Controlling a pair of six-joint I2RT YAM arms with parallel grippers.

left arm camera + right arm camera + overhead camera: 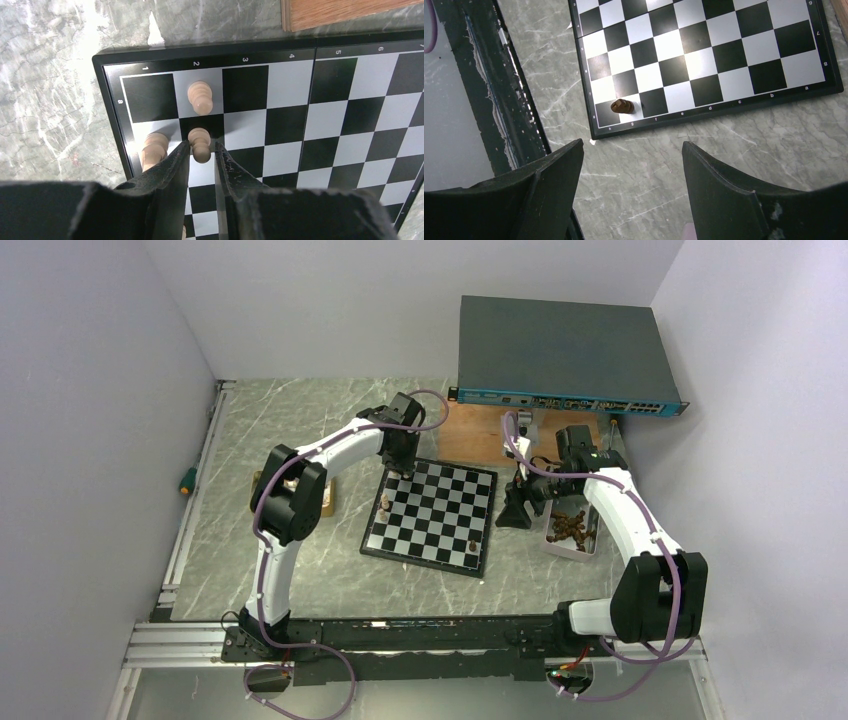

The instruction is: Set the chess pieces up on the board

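Note:
The board lies on the marble table between the arms. My left gripper hangs over its far left corner. In the left wrist view, its jaws stand narrowly open around a light tan pawn standing on a black square, with a small gap on the right side. A second light pawn stands one square further on. A third is half hidden behind the left finger. A dark piece sits near the board's other corner. My right gripper is wide open over bare table, holding nothing.
A white tray holding several dark pieces sits right of the board, under the right arm. A brown wooden plank and a grey network switch lie behind the board. A screwdriver rests by the left rail.

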